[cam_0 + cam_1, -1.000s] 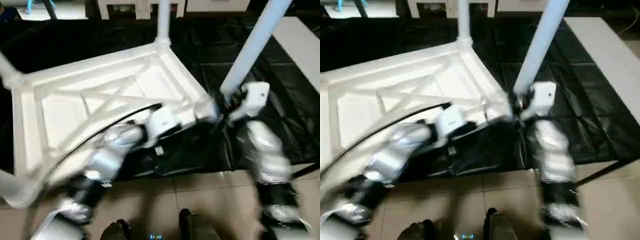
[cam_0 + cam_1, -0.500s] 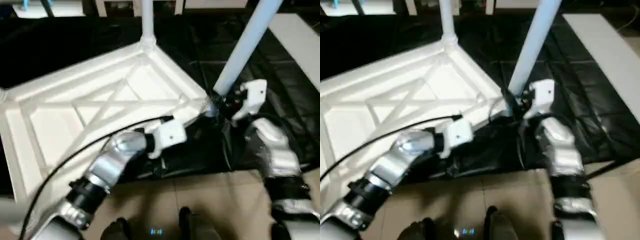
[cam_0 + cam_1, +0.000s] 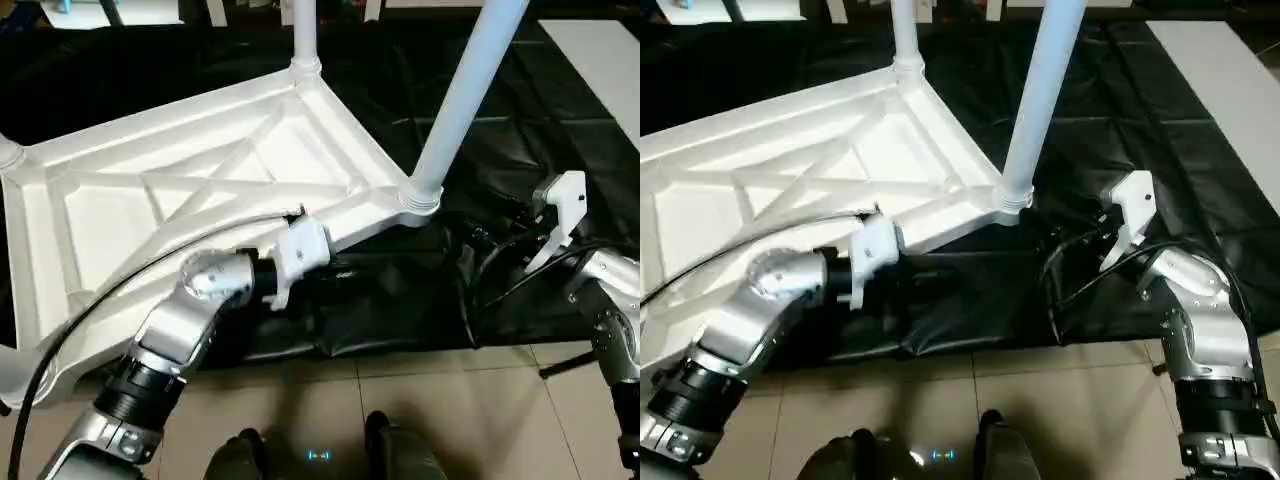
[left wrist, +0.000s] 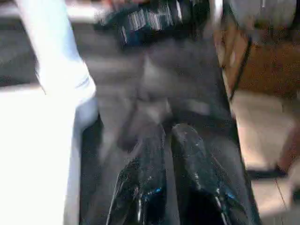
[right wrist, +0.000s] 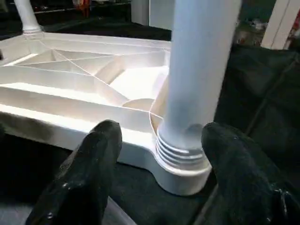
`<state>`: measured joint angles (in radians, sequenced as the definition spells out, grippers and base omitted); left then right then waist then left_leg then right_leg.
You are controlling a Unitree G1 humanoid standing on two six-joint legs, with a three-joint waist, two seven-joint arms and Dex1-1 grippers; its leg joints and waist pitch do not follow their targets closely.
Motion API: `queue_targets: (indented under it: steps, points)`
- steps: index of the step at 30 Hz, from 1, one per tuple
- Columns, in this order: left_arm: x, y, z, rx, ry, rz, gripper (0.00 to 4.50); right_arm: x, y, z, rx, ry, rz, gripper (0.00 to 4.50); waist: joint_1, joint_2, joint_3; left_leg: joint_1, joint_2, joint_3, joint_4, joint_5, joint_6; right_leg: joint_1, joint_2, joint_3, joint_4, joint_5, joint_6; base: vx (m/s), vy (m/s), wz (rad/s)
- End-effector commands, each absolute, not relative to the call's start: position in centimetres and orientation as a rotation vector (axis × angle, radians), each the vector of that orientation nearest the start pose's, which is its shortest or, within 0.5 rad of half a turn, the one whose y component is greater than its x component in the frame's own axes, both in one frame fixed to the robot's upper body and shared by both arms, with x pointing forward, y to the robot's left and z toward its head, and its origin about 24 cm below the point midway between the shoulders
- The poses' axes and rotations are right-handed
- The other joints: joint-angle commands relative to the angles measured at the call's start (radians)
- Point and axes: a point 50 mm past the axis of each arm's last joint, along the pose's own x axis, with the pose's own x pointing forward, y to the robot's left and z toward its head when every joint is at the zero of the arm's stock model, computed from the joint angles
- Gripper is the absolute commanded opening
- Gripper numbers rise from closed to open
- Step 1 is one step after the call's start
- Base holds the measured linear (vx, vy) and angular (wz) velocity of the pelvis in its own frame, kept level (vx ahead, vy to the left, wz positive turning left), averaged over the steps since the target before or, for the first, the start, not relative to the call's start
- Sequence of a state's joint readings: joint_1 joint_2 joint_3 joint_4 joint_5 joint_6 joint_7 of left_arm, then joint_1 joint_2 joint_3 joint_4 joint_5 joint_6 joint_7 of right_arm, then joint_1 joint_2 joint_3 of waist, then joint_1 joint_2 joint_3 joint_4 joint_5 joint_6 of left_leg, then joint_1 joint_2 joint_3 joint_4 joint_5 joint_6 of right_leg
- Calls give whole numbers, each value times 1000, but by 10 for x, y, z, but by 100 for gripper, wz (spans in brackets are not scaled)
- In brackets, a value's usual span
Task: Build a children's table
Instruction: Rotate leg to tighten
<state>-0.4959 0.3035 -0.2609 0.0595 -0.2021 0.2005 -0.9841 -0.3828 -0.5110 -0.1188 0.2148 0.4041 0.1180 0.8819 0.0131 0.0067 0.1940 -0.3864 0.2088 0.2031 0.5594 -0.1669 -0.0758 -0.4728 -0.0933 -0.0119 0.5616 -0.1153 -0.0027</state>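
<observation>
The children's table (image 3: 200, 190) lies upside down on the black-draped work table (image 3: 560, 130), long axis running left to right — its legs point up. The left gripper (image 4: 168, 136), fingers pressed nearly together, sits just beside the near edge; the right gripper (image 5: 159, 140), spread wide, flanks the near-right leg (image 3: 462, 100) without touching it.

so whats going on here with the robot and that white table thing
A humanoid robot is putting together a children's table. The white tabletop lies upside down on a black-draped work table, ribbed underside up. A leg stands in the near corner socket, another leg in the far one. The right gripper is open and off to the side of the near leg, holding nothing. The left gripper, shut, sits by the tabletop's near edge.
</observation>
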Motion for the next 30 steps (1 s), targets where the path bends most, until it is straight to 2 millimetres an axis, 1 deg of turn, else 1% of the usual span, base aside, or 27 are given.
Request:
queue_targets:
  steps: [1, 2, 3, 4, 5, 6, 7, 8, 9, 10, 11, 12, 13, 15, 16, 17, 19, 20, 22, 26, 30]
  points:
    - [299, 80, 134, 271, -86, -1261, 82, 303, -223, 132, -96, -94, 771, 312, 2, -10, -81, 17, 5, 10, -50, -166, 143, 73, -9, 12, -40, -163, -285, 0, 0, 0]
    - [306, 79, 137, 285, -92, -1204, 81, 303, -223, 132, -100, -95, 771, 312, 3, -9, -84, 16, 4, 9, -48, -151, 149, 75, -9, 12, -37, -147, -282, 0, 0, 0]
    - [307, 79, 137, 289, -89, -1196, 88, 303, -223, 132, -100, -94, 771, 312, 3, -10, -84, 16, 3, 9, -47, -147, 151, 75, -8, 11, -37, -142, -281, 0, 0, 0]
    - [312, 79, 135, 328, -68, -1153, 103, 303, -223, 132, -102, -93, 771, 312, 4, -10, -84, 16, 2, 9, -47, -143, 153, 76, -8, 11, -37, -140, -279, 0, 0, 0]
    - [317, 80, 132, 384, -41, -1107, 126, 302, -224, 132, -103, -92, 770, 312, 4, -11, -88, 15, 2, 8, -43, -126, 164, 78, -7, 10, -35, -125, -272, 0, 0, 0]
    - [317, 80, 132, 384, -41, -1107, 126, 302, -224, 132, -103, -92, 770, 312, 4, -11, -88, 15, 2, 8, -43, -126, 164, 78, -7, 10, -35, -125, -272, 0, 0, 0]
    - [321, 80, 129, 399, -22, -1078, 129, 302, -224, 132, -106, -90, 768, 312, 5, -11, -89, 15, 0, 7, -42, -108, 170, 79, -9, 11, -32, -111, -273, 0, 0, 0]
    - [323, 80, 127, 406, -7, -1055, 135, 302, -225, 132, -108, -89, 766, 312, 3, -11, -91, 13, 0, 8, -41, -96, 175, 80, -8, 11, -31, -94, -277, 0, 0, 0]
    - [324, 80, 125, 406, 14, -1044, 149, 301, -226, 132, -110, -89, 761, 312, 3, -7, -92, 13, -1, 7, -39, -87, 180, 80, -7, 10, -29, -79, -284, 0, 0, 0]
    - [325, 79, 123, 408, 29, -1037, 149, 301, -227, 132, -111, -88, 757, 312, 3, -8, -93, 14, -1, 8, -39, -83, 182, 80, -7, 10, -28, -71, -289, 0, 0, 0]
    - [325, 77, 120, 416, 53, -1033, 170, 300, -228, 132, -112, -88, 752, 312, 4, -7, -93, 14, -1, 7, -39, -81, 187, 81, -7, 9, -28, -66, -296, 0, 0, 0]
    - [324, 76, 118, 425, 60, -1041, 170, 300, -229, 133, -114, -88, 749, 312, 5, -3, -93, 14, 0, 7, -39, -83, 187, 81, -7, 9, -28, -66, -300, 0, 0, 0]
    - [323, 76, 117, 434, 67, -1047, 181, 300, -230, 133, -116, -88, 746, 312, 7, -5, -92, 15, 1, 7, -39, -91, 189, 80, -8, 9, -30, -75, -305, 0, 0, 0]
    - [323, 76, 115, 439, 75, -1046, 206, 299, -231, 133, -118, -86, 745, 312, 10, -5, -91, 15, 1, 7, -39, -99, 186, 80, -8, 9, -30, -86, -307, 0, 0, 0]
    - [325, 76, 115, 450, 79, -1031, 206, 299, -231, 133, -120, -85, 744, 312, 10, -5, -90, 14, 1, 7, -39, -104, 183, 80, -8, 9, -31, -94, -306, 0, 0, 0]
    - [327, 78, 113, 476, 85, -1010, 217, 298, -232, 132, -123, -83, 743, 312, 12, -4, -90, 15, 1, 7, -39, -122, 176, 79, -8, 9, -34, -118, -299, 0, 0, 0]
    - [327, 78, 113, 487, 86, -1004, 226, 298, -232, 132, -124, -83, 742, 312, 14, -5, -91, 16, 1, 6, -40, -126, 172, 79, -8, 9, -34, -125, -295, 0, 0, 0]
    - [330, 81, 111, 534, 83, -977, 238, 297, -232, 132, -125, -81, 743, 312, 16, -4, -91, 16, 1, 6, -39, -135, 168, 78, -7, 8, -36, -140, -286, 0, 0, 0]
    - [331, 84, 108, 562, 97, -973, 256, 297, -232, 131, -127, -78, 744, 312, 19, -5, -92, 16, 0, 5, -39, -135, 165, 79, -8, 9, -35, -144, -282, 0, 0, 0]
    - [331, 87, 104, 587, 119, -965, 256, 296, -231, 131, -131, -75, 751, 312, 22, -5, -91, 14, 0, 5, -40, -140, 153, 78, -9, 9, -34, -152, -279, 0, 0, 0]
    - [331, 88, 101, 587, 144, -969, 256, 297, -231, 131, -134, -75, 751, 312, 21, -4, -91, 13, -1, 5, -40, -158, 145, 77, -9, 9, -37, -174, -277, 0, 0, 0]
